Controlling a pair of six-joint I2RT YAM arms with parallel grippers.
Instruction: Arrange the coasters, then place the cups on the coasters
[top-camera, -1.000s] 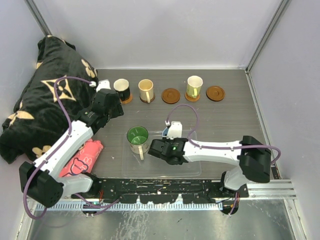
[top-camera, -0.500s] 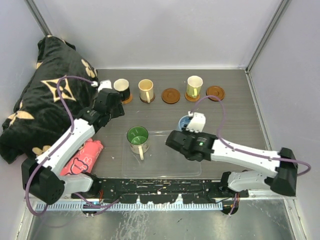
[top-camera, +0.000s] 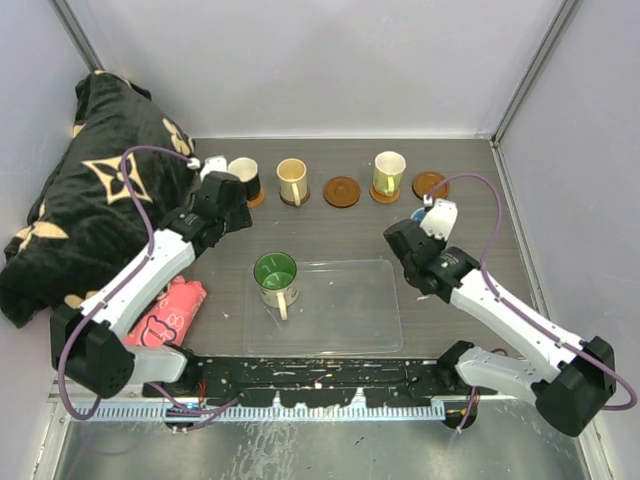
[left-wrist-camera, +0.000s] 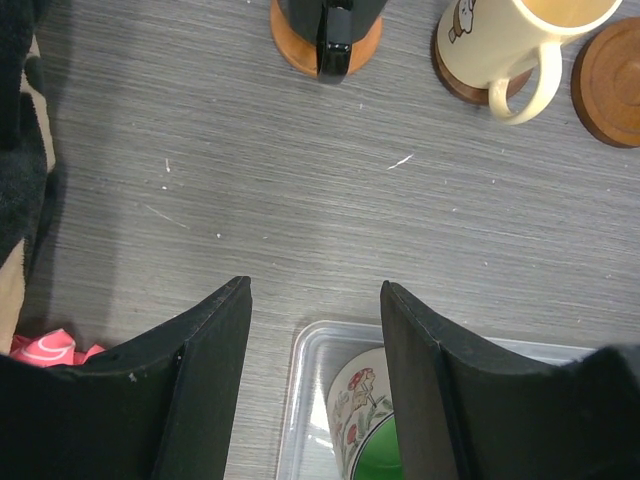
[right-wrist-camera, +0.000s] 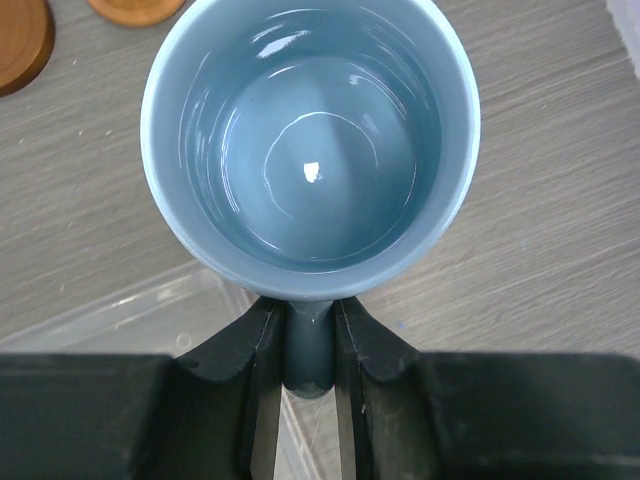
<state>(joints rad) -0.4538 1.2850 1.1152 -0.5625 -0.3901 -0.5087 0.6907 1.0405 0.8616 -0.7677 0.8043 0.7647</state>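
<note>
Over the table (top-camera: 330, 230), the right hand (right-wrist-camera: 308, 345) pinches the light blue cup (right-wrist-camera: 310, 140) by its handle; the left hand (left-wrist-camera: 315, 290) hangs spread near the black cup (left-wrist-camera: 330, 25)

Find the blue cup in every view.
Top: blue cup right of centre, barely visible.
Left wrist: not in it.
Right wrist: fills the centre, handle pinched by the right end effector.
Shared landmark: the clear tray, in all three.

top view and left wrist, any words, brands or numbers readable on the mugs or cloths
No readable words or numbers anywhere.
cream mug: cartoon figure only, no letters.
green mug: flower print only.
black blanket: tan flower and diamond signs, no letters legible.
pink cloth: print too small.
</note>
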